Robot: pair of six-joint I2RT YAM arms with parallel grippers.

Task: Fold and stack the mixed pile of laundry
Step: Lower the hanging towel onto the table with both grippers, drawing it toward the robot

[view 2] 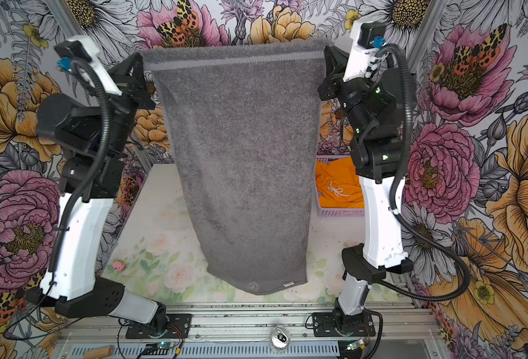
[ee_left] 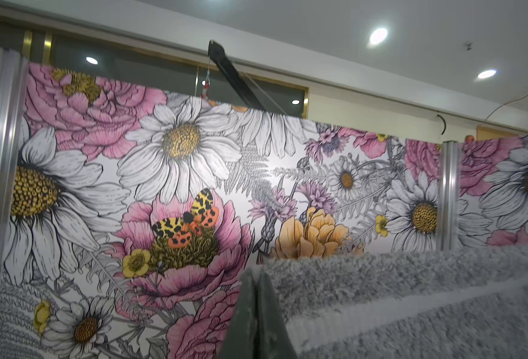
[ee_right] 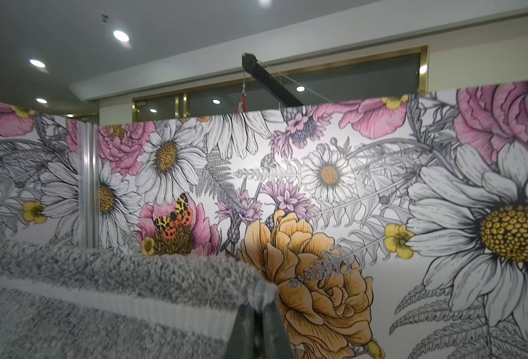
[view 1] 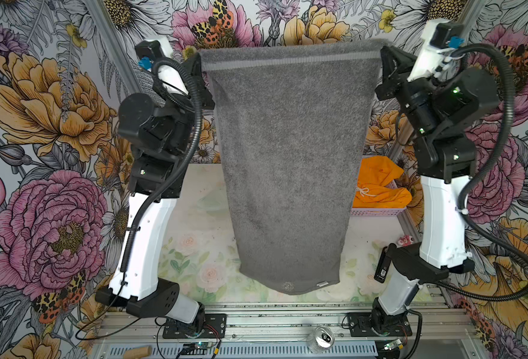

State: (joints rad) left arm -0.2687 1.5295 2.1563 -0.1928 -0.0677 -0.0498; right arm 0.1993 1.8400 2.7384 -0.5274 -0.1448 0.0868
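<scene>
The towel (view 1: 287,161) hangs lengthwise, its tagged hem low over the tabletop's (view 1: 194,217) front edge. Beyond it, orange shorts (view 1: 377,183) wait in the basket (view 1: 374,212) by the right edge, nearer my right arm. Above, my left pincer (view 1: 201,63) and right pincer (view 1: 382,56) each pinch one upper corner, holding the top hem level.

The towel (view 1: 287,155) is dark grey, the shorts (view 1: 377,178) orange, the basket (view 1: 376,212) lavender, the walls (view 1: 54,124) floral.

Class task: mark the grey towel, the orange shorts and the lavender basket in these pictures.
grey towel (view 1: 287,155), in a top view, middle of the hanging cloth.
orange shorts (view 1: 381,177), in a top view, fabric above the white drawstring.
lavender basket (view 2: 340,213), in a top view, its near perforated wall.
</scene>
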